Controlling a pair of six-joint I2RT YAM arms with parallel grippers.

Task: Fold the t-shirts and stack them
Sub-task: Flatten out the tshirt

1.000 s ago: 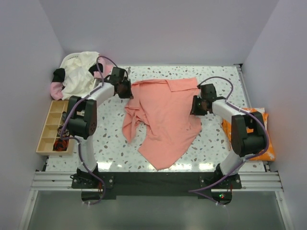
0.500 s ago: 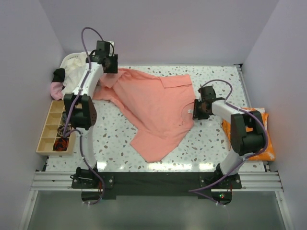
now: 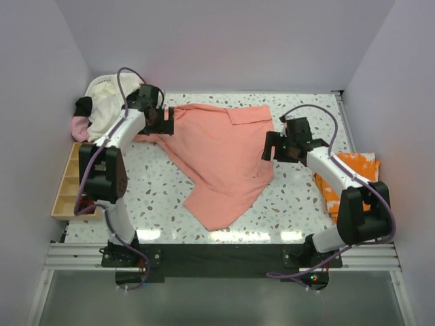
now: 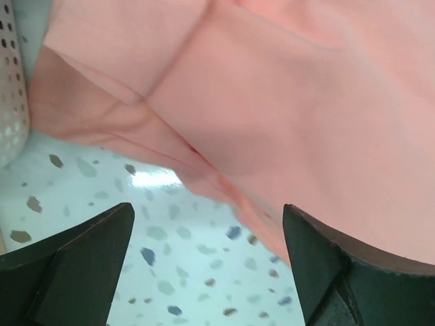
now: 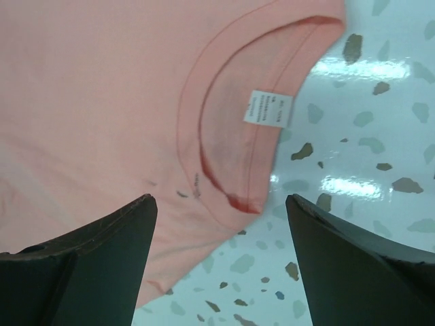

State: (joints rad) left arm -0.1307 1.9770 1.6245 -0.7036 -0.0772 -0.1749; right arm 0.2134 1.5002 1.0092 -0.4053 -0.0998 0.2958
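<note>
We see the salmon-pink t-shirt point(image 3: 217, 159) spread out, rumpled, across the middle of the tabletop point(image 3: 299, 204). Our left tool point(image 4: 207, 206) hangs over the shirt's far left corner, jaws wide apart and gripping nothing. Our right tool point(image 5: 221, 197) hangs at the shirt's right edge, over its collar and white neck label point(image 5: 266, 109), jaws likewise spread and empty. The orange t-shirt point(image 3: 357, 163) lies right of the pink one, apart from it

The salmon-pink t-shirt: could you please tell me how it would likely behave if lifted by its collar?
The salmon-pink t-shirt is probably floppy: it lies flat with soft creases, so it would likely drape and bunch. It looks thin and light. On the glossy table, pushing may wrinkle it rather than move it whole.
</note>
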